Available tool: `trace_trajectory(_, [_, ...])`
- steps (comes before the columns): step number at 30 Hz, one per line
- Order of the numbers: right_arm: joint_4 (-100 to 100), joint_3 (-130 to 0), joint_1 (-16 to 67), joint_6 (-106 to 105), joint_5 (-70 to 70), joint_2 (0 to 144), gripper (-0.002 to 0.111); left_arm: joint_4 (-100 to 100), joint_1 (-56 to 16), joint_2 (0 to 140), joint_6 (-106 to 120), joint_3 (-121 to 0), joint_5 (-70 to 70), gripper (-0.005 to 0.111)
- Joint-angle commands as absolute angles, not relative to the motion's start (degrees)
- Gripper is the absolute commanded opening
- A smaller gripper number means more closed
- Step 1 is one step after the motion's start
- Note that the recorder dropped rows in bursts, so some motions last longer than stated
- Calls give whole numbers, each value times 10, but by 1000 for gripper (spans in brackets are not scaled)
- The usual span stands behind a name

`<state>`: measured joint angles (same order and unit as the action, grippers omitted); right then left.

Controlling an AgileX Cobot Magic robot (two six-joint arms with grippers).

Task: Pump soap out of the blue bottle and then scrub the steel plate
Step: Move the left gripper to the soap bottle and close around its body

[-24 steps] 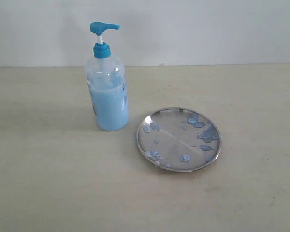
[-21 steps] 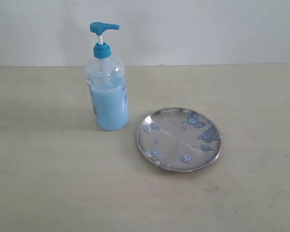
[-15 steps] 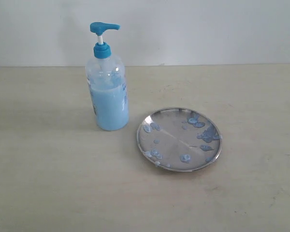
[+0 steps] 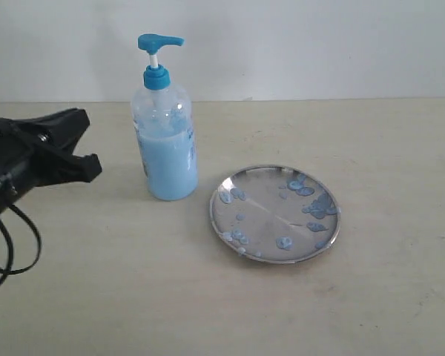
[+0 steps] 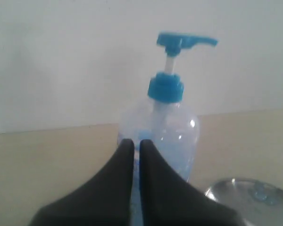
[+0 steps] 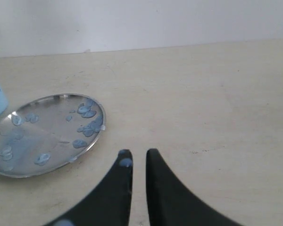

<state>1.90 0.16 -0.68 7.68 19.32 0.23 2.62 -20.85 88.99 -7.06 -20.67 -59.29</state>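
Observation:
The blue bottle [image 4: 167, 152] stands upright on the table, about half full of pale blue soap, with its blue pump head [image 4: 159, 42] raised. To its right lies the steel plate [image 4: 261, 199], dotted with bluish soap blobs [image 4: 319, 206]. My left gripper [image 4: 93, 142] hovers left of the bottle, apart from it and pointing at it. In the left wrist view its fingers [image 5: 137, 141] stand almost together, holding nothing, with the bottle [image 5: 177, 136] behind them. My right gripper [image 6: 139, 153] is slightly open and empty over bare table beside the plate [image 6: 52, 123]. A soap blob [image 6: 126, 163] sticks to one finger.
A black cable [image 4: 11, 248] loops under my left arm at the left edge. A white wall runs along the back of the beige table [image 4: 371, 297]. The plate's rim [image 5: 245, 186] shows in a corner of the left wrist view.
My left gripper has come into the exterior view from the left edge, toward the bottle. The bottle and plate have not moved.

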Motion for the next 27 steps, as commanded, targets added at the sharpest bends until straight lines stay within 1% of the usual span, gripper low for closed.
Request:
trace_trajectory(1, [20, 0, -11, 75, 187, 0, 1, 19, -212, 1008, -50, -227, -662, 7])
trace_trajectory(2, [20, 0, -11, 75, 187, 0, 1, 19, -212, 1027, -47, -230, -679, 10])
trace_trajectory(4, [20, 0, -11, 75, 187, 0, 1, 20, -212, 1070, -41, -239, -700, 24])
trace_trajectory(5, [20, 0, -11, 75, 187, 0, 1, 29, -212, 1103, -42, -253, -700, 49])
trace_trajectory(6, [20, 0, -11, 75, 187, 0, 1, 30, -212, 1115, -44, -261, -700, 66])
trace_trajectory(7, [20, 0, -11, 75, 187, 0, 1, 30, -212, 1134, -51, -280, -700, 99])
trace_trajectory(8, [20, 0, -11, 75, 187, 0, 1, 31, -212, 1138, -51, -289, -700, 109])
trace_trajectory(10, [20, 0, -11, 75, 187, 0, 1, 63, -212, 1148, -60, -313, -700, 109])
trace_trajectory(12, [20, 0, -11, 75, 187, 0, 1, 160, -212, 1152, -70, -346, -700, 109])
trace_trajectory(14, [20, 0, -11, 75, 187, 0, 1, 204, -212, 1164, -70, -387, -700, 109])
trace_trajectory(18, [20, 0, -11, 75, 187, 0, 1, 155, -212, 1203, -64, -455, -661, 109])
trace_trajectory(27, [20, 0, -11, 75, 187, 0, 1, 178, -212, 1281, -64, -560, -663, 109])
